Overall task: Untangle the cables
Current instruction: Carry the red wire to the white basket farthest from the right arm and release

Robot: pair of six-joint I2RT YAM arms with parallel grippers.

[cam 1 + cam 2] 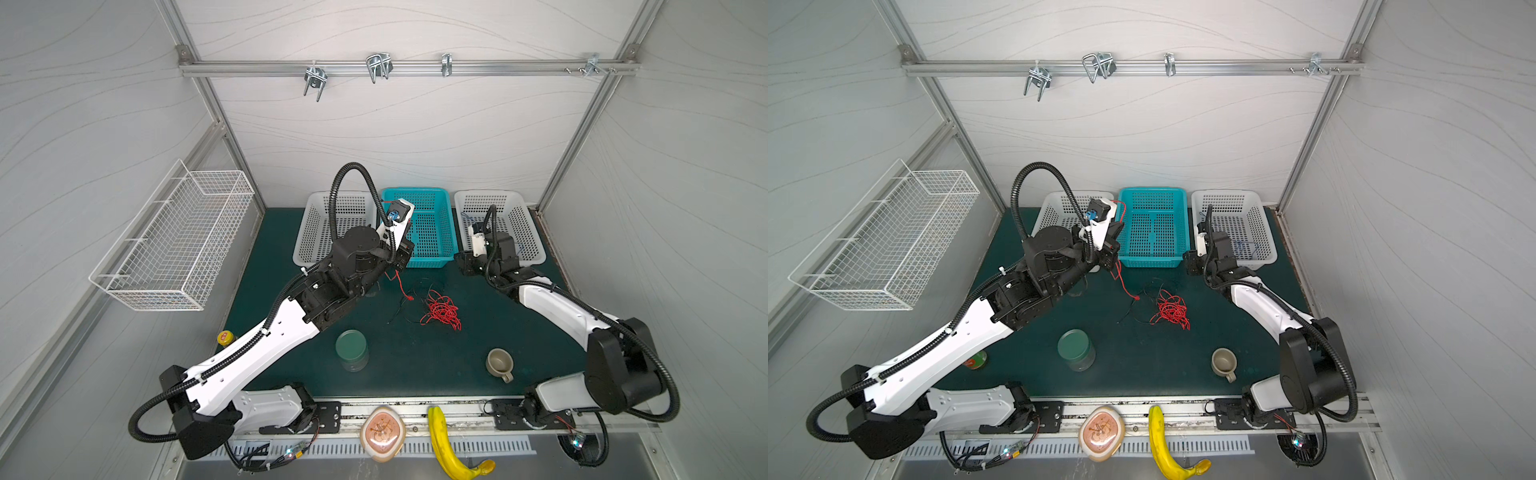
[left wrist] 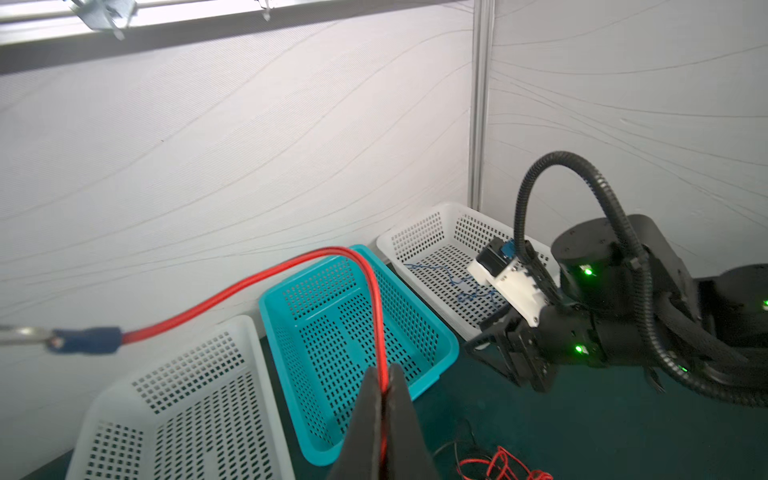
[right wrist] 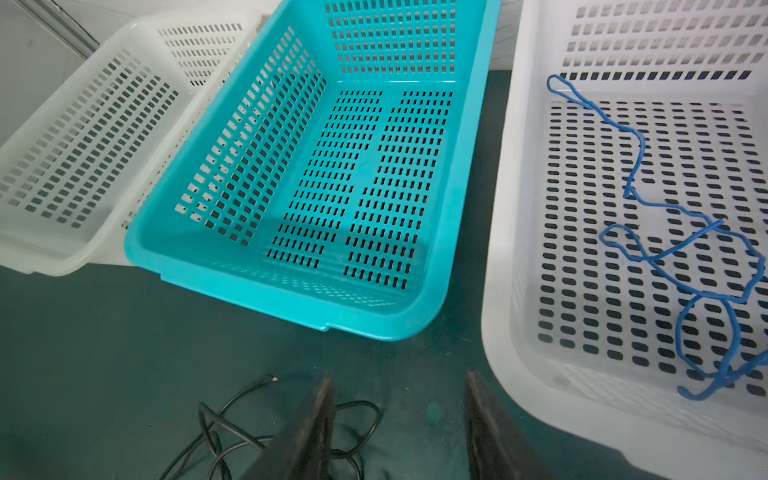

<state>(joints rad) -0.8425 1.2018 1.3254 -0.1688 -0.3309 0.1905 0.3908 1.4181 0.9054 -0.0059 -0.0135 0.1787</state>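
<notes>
**A:** While the thin red flexible cable is pinched tight between the closed jaws of the left gripper, a loop of it is thrown up in front of the teal perforated plastic basket. Its blue-sleeved, metal-tipped end is carried in the air.

**B:** Below the grip, the rest is trailed down to the dark green table mat. A loose red heap lies there, crossed by a thin black cable. Separation is judged not yet done.

**A:** The right gripper is held with jaws apart and nothing between them, close above the mat, just in front of the teal basket. Black loops are seen right beside one finger.

**B:** And the thin blue cable is already laid in the white perforated plastic basket, well apart from the heap.

**A:** So the held red one is already free of the heap, it seems. A slow, steady lift is called for, with the heap watched throughout.

**B:** Agreed. If black strands are dragged along, they are best pinned by the free gripper near the crossing. A jerk is to be avoided, since knots could be tightened and so thin a wire could be pulled through the pads.
</notes>
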